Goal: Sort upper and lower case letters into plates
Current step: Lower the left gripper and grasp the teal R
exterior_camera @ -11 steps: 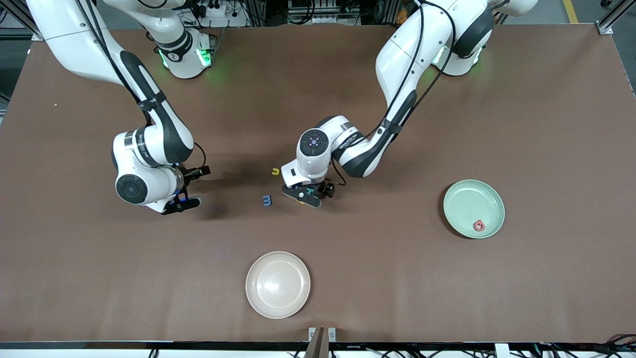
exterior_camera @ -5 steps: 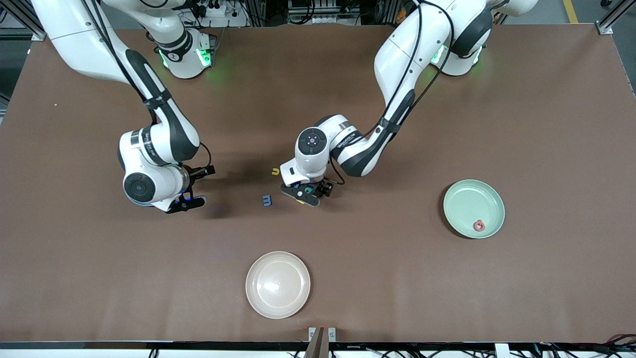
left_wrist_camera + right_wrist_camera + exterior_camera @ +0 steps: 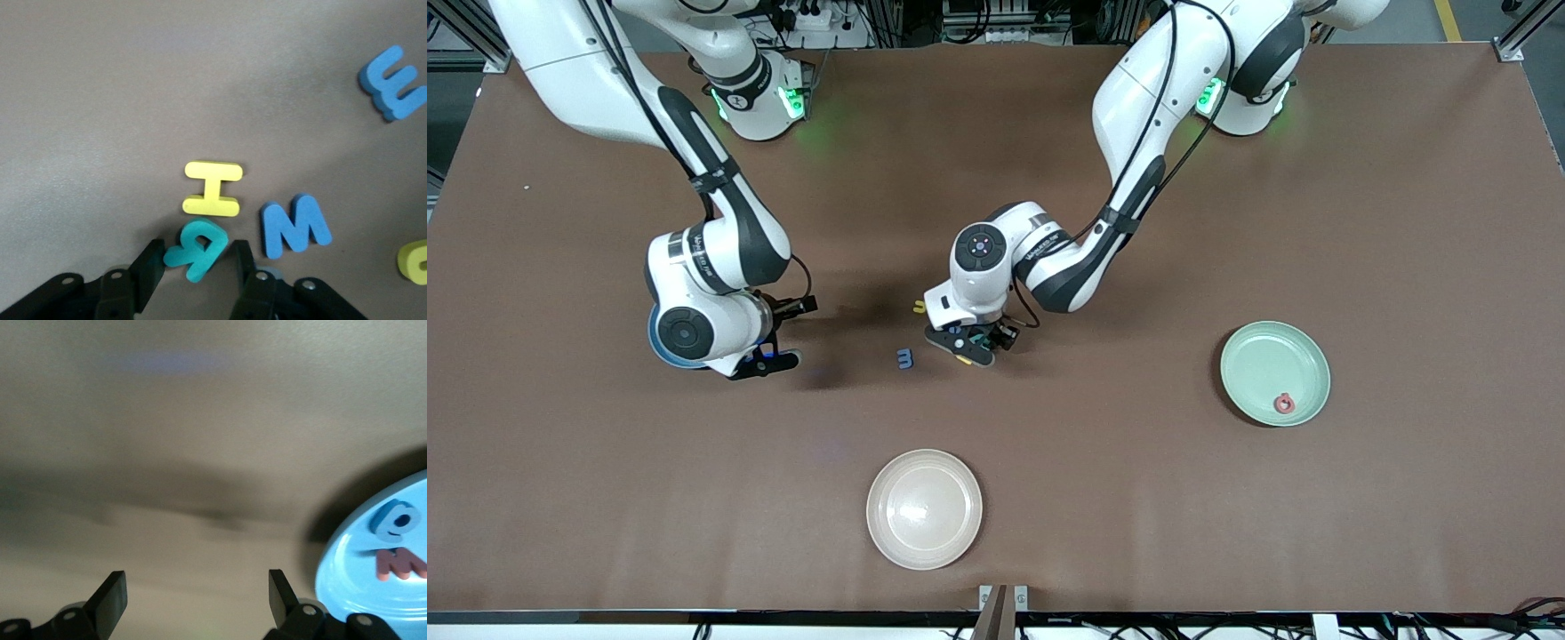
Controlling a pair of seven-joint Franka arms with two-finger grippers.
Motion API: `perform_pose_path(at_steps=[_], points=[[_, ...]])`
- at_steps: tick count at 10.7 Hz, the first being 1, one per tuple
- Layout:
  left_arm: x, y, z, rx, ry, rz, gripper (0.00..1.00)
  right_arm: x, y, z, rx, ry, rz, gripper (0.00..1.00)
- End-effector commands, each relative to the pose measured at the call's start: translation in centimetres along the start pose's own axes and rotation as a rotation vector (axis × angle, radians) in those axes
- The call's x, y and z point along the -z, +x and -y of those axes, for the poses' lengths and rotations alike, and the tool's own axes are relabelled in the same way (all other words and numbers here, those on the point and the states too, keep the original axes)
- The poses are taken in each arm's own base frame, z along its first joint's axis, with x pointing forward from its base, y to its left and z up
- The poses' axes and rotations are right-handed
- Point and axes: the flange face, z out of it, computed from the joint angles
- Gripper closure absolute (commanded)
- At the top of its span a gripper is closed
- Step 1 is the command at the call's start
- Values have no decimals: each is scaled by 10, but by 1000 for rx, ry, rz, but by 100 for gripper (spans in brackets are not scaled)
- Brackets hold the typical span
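Starting at the right arm's end of the table, well away from the small teal foam letter R, the right gripper moves slowly over bare table with its claw wide and nothing in it. Just beside it is the round sky blue plate, and a little blue letter and a little red letter lie in it.

A blue letter like an E or an m lies on the table near the R, toward the right arm's end. Closer still are a blue letter M and a yellow letter H, which sits just beside the R.

The left gripper is low over the R. Its claw is half open and closing, with one finger on each side of the letter.

I think the R is very light and a bit squishy, so a soft pinch across its middle is enough. It is thin and could tip or slide out, and the H could get bumped.

The round cream-beige plate is nearer to the camera than the R and holds nothing. Toward the left arm's end from the R is the round pale mint green plate, with one small red letter in it.
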Motion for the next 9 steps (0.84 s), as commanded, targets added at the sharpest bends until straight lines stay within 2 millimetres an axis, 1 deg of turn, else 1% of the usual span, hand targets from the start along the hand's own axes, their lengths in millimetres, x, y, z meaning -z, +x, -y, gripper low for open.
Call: perform_pose_path(at_steps=[1, 2, 3, 4, 5, 7, 9], points=[[-16, -3, -3, -5, 28, 0, 54, 5, -5, 17, -37, -3, -14, 6], [-15, -3, -3, -3, 28, -1, 60, 6, -5, 17, -34, -2, -16, 6], [-15, -3, -3, -3, 28, -1, 63, 6, -5, 17, -37, -3, -16, 6], [-12, -3, -4, -3, 24, -3, 67, 6, -5, 17, -37, -3, -16, 5], [-9, -2, -5, -1, 22, -5, 78, 7, -5, 18, -34, -3, -17, 6], [-9, -2, -4, 7, 20, -3, 81, 6, -5, 17, -38, -1, -14, 6], [-9, -2, -4, 9, 21, -2, 85, 6, -5, 24, -51, 43, -14, 5]])
